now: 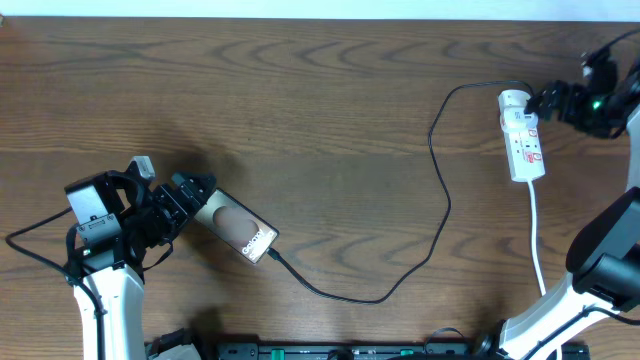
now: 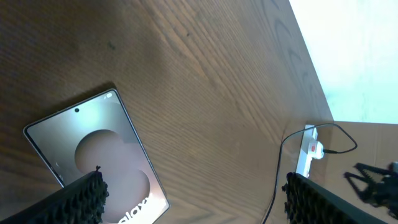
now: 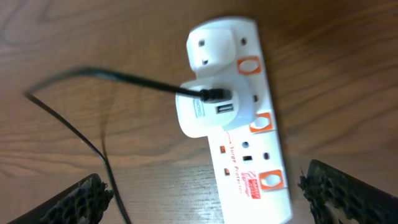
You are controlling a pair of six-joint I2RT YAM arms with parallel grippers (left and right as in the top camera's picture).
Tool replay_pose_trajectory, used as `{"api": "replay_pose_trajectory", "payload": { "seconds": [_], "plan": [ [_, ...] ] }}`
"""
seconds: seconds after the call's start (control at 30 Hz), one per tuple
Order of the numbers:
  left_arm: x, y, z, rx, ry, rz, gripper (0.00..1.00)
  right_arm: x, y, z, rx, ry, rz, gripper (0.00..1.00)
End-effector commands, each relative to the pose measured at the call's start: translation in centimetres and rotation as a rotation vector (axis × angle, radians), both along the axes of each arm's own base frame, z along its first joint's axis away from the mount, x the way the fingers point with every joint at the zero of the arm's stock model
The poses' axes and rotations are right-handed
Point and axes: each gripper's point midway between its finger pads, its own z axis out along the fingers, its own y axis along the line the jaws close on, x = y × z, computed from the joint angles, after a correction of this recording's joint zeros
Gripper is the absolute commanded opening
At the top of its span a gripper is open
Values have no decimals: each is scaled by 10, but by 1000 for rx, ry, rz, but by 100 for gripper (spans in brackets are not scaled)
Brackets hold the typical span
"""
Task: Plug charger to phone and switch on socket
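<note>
Since the charger (image 1: 441, 180) already appears to reach the glossy silvery phone (image 1: 238, 228) at the left of the surface (image 1: 320, 110), switching on looks to be the step in hand. The right claw (image 1: 541, 100), spread apart, hovers by the white socket (image 1: 524, 145) at far right and likely must press the red switch (image 3: 261, 122) beside the adapter (image 3: 200, 111). The left claw (image 1: 196, 186) is spread too.

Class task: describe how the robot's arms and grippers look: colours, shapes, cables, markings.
The left arm and right arm have smooth white rounded links ending in black joints. A pale box-shaped housing and thin looping black cables sit on the left; a small green light glows on the right. The left gripper and right gripper are black, with ribbed fingers.
</note>
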Motion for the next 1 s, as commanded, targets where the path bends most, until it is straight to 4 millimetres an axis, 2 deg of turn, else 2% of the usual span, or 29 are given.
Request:
{"api": "replay_pose_trajectory", "payload": {
  "seconds": [0.0,0.13,0.37,0.7,0.97],
  "plan": [
    [-1,2,-2,20,0,-3,89,-2,18,-11,36,-21,75,99],
    [-1,2,-2,20,0,-3,89,-6,20,-21,42,-7,75,99],
    [-2,2,-3,18,7,-3,89,-6,20,-27,39,-11,74,99],
    [-3,1,-4,15,14,-3,89,16,-2,-23,-47,-81,-2,99],
    [-4,1,-5,12,20,-3,89,20,0,-25,-47,-87,3,99]
  ]
}}
